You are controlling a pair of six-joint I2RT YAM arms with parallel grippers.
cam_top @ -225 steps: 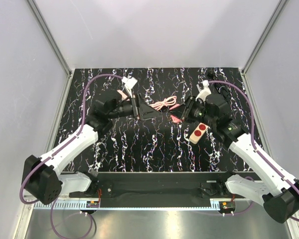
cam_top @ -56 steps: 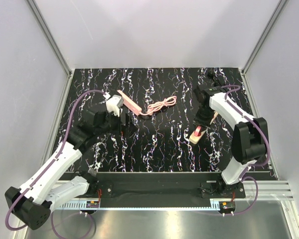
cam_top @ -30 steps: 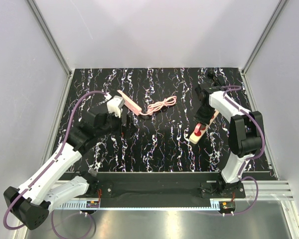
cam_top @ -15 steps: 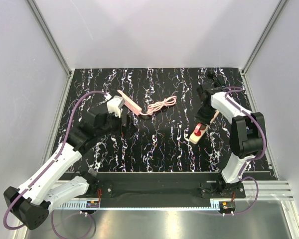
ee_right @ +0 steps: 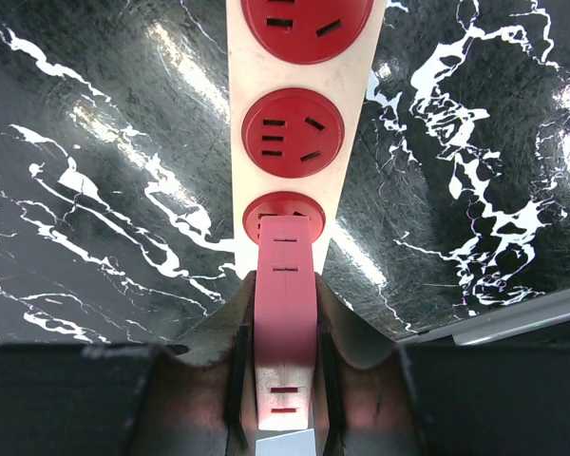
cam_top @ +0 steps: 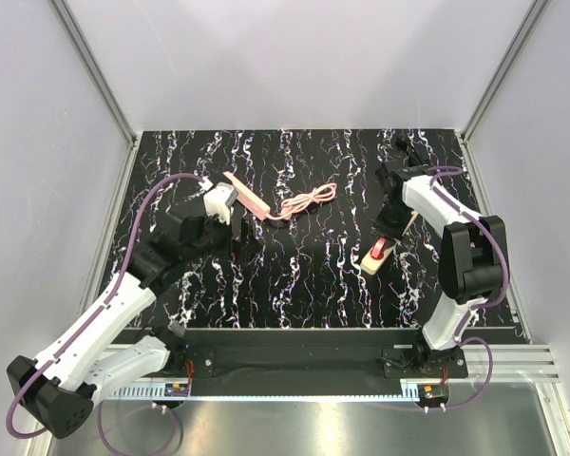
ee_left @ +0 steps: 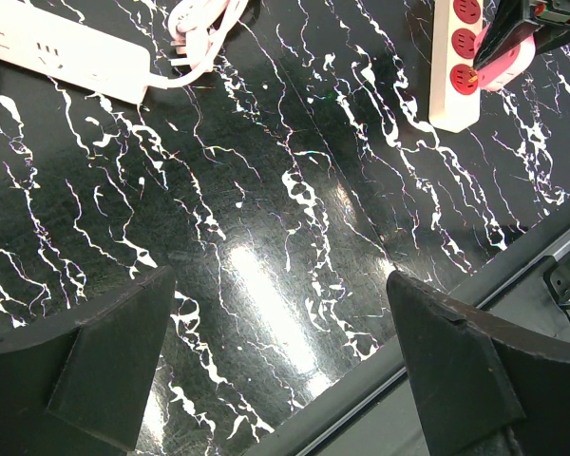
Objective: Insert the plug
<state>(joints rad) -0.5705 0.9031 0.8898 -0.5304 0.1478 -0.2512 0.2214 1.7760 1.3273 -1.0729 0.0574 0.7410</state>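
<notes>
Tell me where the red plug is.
In the right wrist view, the right gripper holds the red plug, its tip at the end socket of the power strip, at the right of the table.

Right end effector (cam_top: 388,231) — holding the red plug (cam_top: 378,250) on the cream socket strip (cam_top: 370,265).

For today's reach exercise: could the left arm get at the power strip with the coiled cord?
Probably yes: the open left gripper hovers close to the corded power strip, and nothing lies between them.
</notes>
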